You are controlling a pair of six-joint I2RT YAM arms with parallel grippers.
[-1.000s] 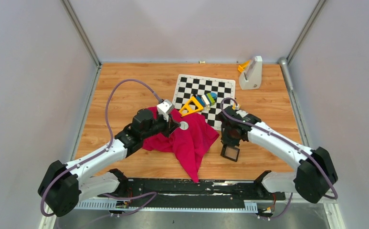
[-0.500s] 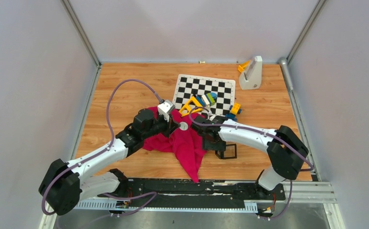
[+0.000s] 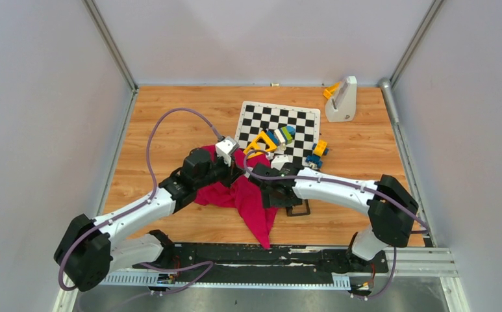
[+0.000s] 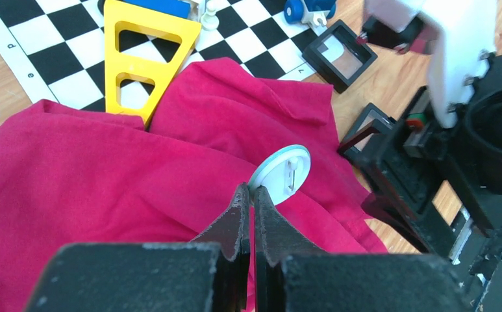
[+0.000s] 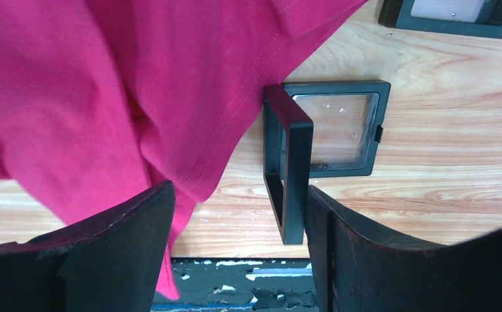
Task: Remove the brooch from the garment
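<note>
The garment [image 4: 105, 175] is a crumpled magenta cloth on the wooden table, also seen from above [image 3: 251, 211]. The brooch [image 4: 280, 172] is a small pale round disc standing up off the cloth, its back with the pin facing the left wrist camera. My left gripper [image 4: 251, 190] is shut on the brooch's lower edge. In the top view the left gripper [image 3: 240, 171] sits over the cloth's middle, and the brooch is partly hidden there. My right gripper [image 5: 238, 188] is open, low at the cloth's right edge [image 5: 105, 97]. The right gripper [image 3: 271, 192] holds nothing.
An open black frame case [image 5: 329, 130] lies beside the right fingers, its lid standing between them; it also shows from above [image 3: 298, 208]. A second frame [image 5: 452, 13] lies further off. A chequered board [image 3: 300, 120] carries a yellow triangle [image 3: 259, 144] and toy blocks [image 3: 282, 135]. A white stand [image 3: 341, 99] is at the back right.
The right arm swung left from above the black frame to the garment's right edge, and its jaws opened. The frame shifted slightly left. The left gripper stayed put on the brooch.
</note>
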